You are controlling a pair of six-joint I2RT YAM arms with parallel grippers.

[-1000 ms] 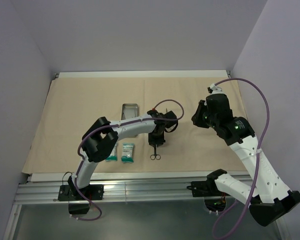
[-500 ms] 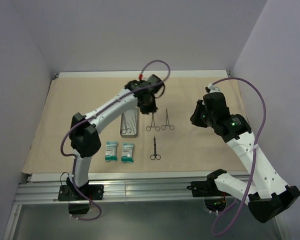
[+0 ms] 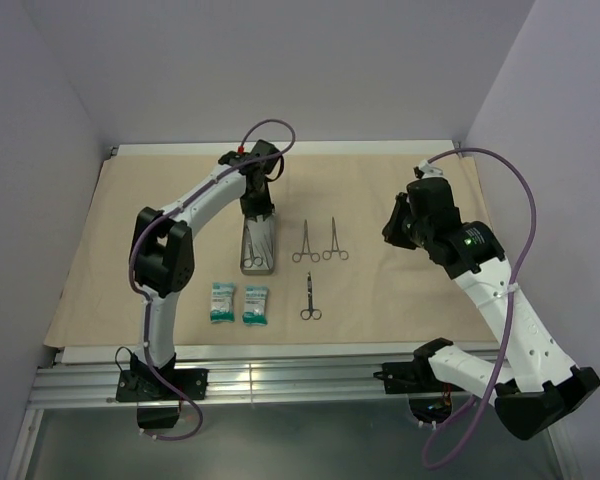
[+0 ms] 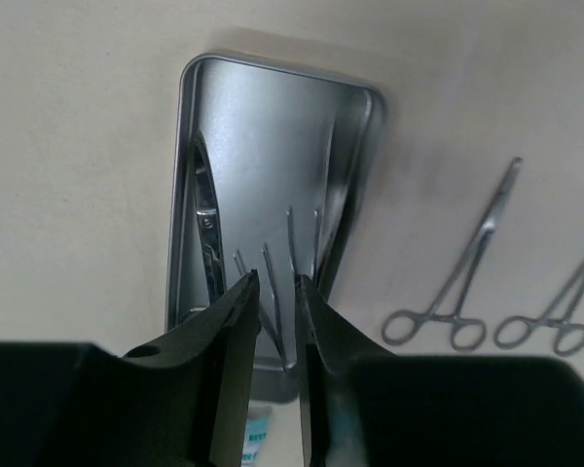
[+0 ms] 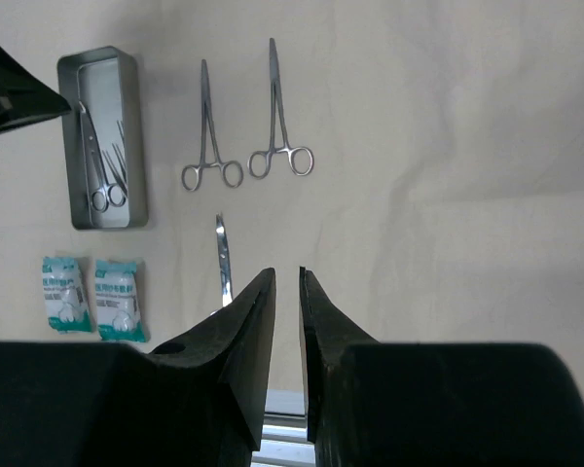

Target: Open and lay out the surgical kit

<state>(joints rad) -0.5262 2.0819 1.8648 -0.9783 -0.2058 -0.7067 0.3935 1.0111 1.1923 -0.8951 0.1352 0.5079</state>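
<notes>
Steel tweezers (image 4: 273, 287) in the tray (image 4: 263, 146) show clearly only from the left wrist; both jaws slightly parted, empty.

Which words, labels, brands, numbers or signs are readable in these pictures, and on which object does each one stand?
No text can be read in any view.
First teal-white packet: dark print on its face, too small to read.
Second teal-white packet beside it: the same kind of print, too small to read.
Grey tray: no marking visible.
</notes>
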